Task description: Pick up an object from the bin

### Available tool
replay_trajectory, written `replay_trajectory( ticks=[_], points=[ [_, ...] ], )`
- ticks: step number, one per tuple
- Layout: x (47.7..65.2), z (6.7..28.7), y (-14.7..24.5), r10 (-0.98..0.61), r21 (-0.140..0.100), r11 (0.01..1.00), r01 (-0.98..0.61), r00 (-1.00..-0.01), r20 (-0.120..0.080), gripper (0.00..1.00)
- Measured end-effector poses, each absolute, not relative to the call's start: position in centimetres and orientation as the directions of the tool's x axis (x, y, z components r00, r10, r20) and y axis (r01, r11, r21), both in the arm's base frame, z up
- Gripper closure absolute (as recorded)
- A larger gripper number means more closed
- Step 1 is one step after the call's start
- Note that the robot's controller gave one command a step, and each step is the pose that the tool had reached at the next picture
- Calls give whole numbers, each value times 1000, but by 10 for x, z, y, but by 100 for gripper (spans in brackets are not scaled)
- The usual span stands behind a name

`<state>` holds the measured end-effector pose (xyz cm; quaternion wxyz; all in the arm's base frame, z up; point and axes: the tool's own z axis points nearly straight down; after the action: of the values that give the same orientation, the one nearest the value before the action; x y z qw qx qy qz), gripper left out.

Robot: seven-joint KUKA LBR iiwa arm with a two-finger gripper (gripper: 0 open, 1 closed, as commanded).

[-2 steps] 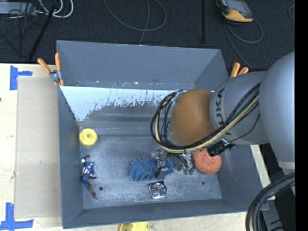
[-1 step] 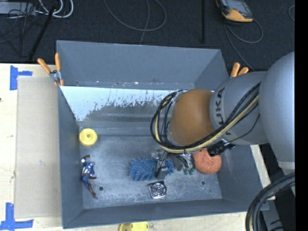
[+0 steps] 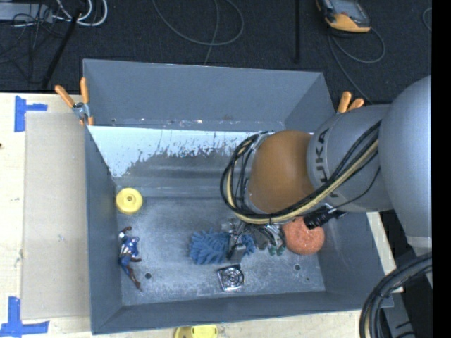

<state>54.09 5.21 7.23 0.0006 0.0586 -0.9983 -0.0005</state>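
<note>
- Blue ruffled thing: it lies on the bin floor near the front wall, about the middle of the width. The gripper is down at its right edge.
- I cannot tell from my screen whether the gripper is apart, together or clamped on anything. Its tip is tucked under the rounded orange cover on the wrist.
- Writing: the letters "UKA" read vertically on the grey arm, just right of the orange cover. I can read nothing else.
- Surface: the grey metal bin has a speckled, scuffed floor, and pale streaks run down its back wall.
- Room: dark carpet lies beyond the bin, with loose cables strung across it and an orange-and-black device at the far right.
- Contents, from the left: a yellow disc lies flat near the left wall.
- Below it, a small toy figure in blue and red lies on its side.
- A small metal square sits by the front wall, just below the blue thing.
- An orange ball, rough-skinned, rests right of the gripper, partly under the arm.
</note>
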Motion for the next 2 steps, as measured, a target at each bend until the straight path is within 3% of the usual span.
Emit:
replay_trajectory(
  ticks=[2],
  points=[
    [541, 72, 52, -115, 1, 993, -115, -993, 1, 100]
  ],
)
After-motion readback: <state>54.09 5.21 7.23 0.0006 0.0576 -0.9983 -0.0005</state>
